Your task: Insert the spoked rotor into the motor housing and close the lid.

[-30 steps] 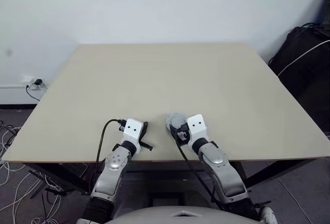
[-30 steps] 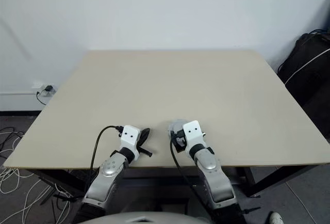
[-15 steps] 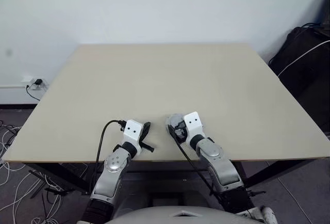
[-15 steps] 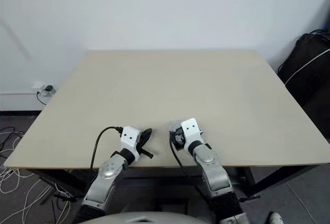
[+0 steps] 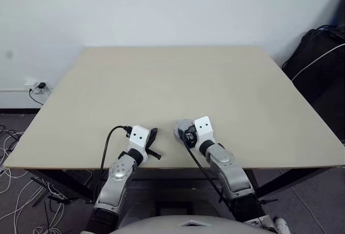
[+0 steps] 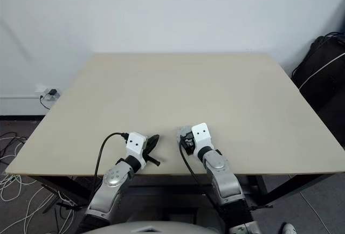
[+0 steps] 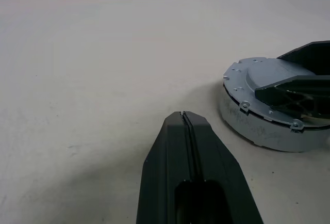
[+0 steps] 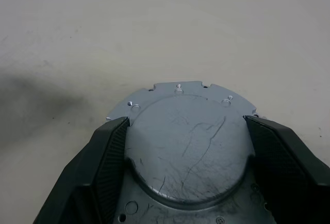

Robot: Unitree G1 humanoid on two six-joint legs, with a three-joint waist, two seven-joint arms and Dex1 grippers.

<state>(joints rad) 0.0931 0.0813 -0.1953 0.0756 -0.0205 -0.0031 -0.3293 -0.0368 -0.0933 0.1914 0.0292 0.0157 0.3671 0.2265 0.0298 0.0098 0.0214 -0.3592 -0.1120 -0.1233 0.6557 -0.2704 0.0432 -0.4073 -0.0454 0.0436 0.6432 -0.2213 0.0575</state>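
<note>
Item: lid [image 8: 188,152], silver, seated on the worktop [image 5: 172,83] at its 6 o'clock edge. Right gripper [image 8: 186,146] jaws straddle it, apart; left gripper [image 7: 184,126] jaws together at 9 o'clock. Step judged: closing; firm seating required next

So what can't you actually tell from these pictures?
- Whether the spoked rotor and copper coils are inside: the silver lid covers the round assembly.
- Whether the right gripper squeezes the lid: its fingers flank it, but contact is unclear.
- The assembly's far edge in the left wrist view: cut off by the picture's edge.
- The assembly from the head views: hidden behind the right gripper.
</note>
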